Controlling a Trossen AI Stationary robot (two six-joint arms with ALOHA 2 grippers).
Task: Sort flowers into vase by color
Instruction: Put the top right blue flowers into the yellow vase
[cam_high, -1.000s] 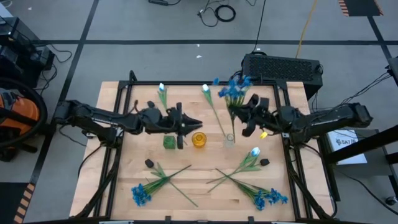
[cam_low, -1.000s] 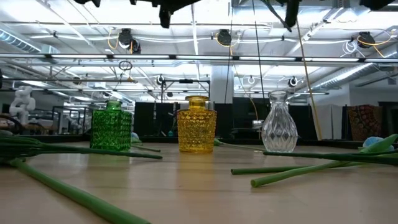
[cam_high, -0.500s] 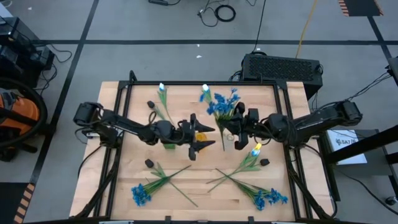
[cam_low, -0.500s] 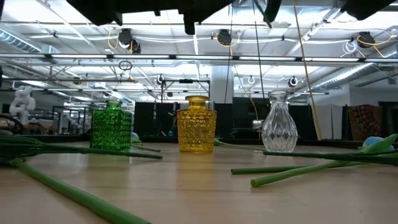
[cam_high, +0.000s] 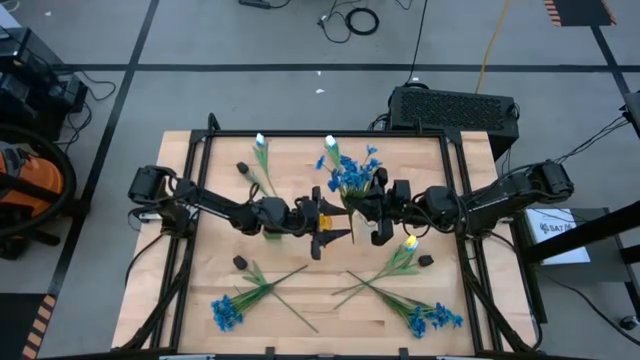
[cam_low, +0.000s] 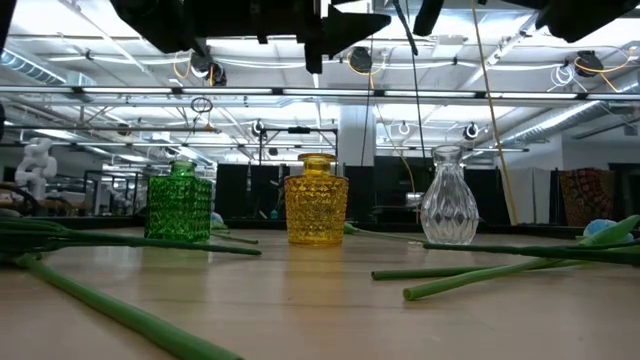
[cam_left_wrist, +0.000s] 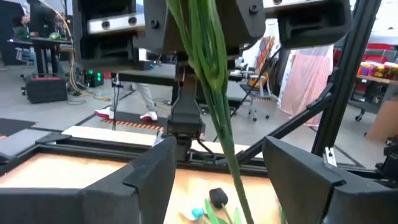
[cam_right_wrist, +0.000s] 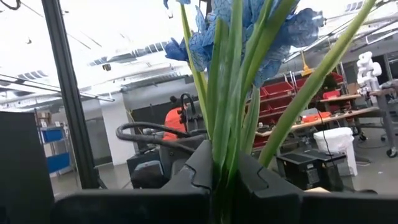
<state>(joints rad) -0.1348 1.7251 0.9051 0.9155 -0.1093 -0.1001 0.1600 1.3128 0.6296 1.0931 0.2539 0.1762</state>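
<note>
One bushy blue flower (cam_high: 352, 175) on a thin green stem sits just above the middle of the high view, clamped in the right gripper (cam_high: 378, 212); the right wrist view shows its ragged blue petals and several long strap-like leaves rising out of the closed dark fingers (cam_right_wrist: 261, 180). Its stem (cam_left_wrist: 214, 93) runs down through the gap between the left gripper's fingers (cam_left_wrist: 149, 180) in the left wrist view, without clear contact on either side. That left gripper (cam_high: 325, 222) stands spread wide at frame centre in the high view, directly facing the right one.

Below the two grippers in the low view stand three small vases: a green faceted glass one (cam_low: 179, 203) at left, a yellow knobbly one (cam_low: 316, 200) in the middle and a clear diamond-faceted bulbous one (cam_low: 448, 197) to the right.

Across the pale wooden table (cam_high: 330, 290) lie other flowers: blue clusters at lower left (cam_high: 227, 311) and lower right (cam_high: 436, 319), a white tulip bud (cam_high: 410, 243) right of centre, two more white buds at the upper edge (cam_high: 260, 143) and (cam_high: 329, 143), and small dark buds at left (cam_high: 240, 263) and right (cam_high: 426, 261).
</note>
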